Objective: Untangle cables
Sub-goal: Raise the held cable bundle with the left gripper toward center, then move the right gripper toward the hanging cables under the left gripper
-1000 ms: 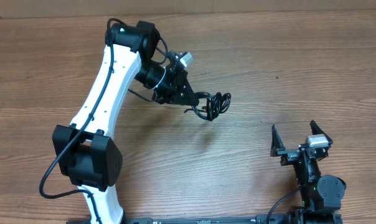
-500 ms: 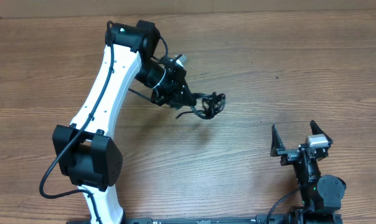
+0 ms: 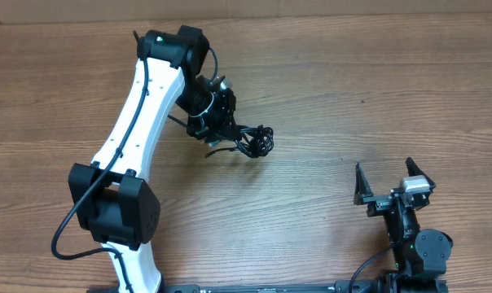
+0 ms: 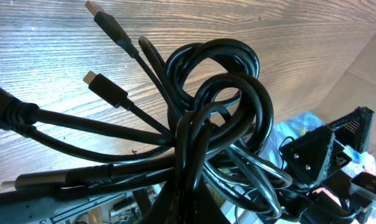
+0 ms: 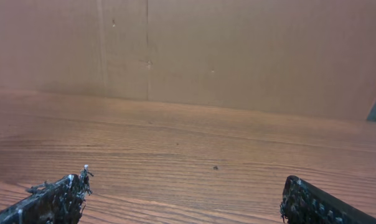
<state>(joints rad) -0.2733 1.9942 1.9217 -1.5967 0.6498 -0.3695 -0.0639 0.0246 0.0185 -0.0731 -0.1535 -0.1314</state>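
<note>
The cables are a tangled bundle of thin black cords held above the table in the overhead view. In the left wrist view the cables fill the frame as knotted loops, with small plug ends fanning out to the upper left. My left gripper is shut on the bundle, its fingers clamped at the base of the loops. My right gripper rests at the front right, open and empty, its two fingertips spread wide in the right wrist view.
The wooden table spreads all around. A cardboard wall stands behind the table's far edge. The left arm's white links reach across the left half of the table.
My left gripper has swung to the left and rotated, carrying the cable bundle with it. The right arm has not moved.
</note>
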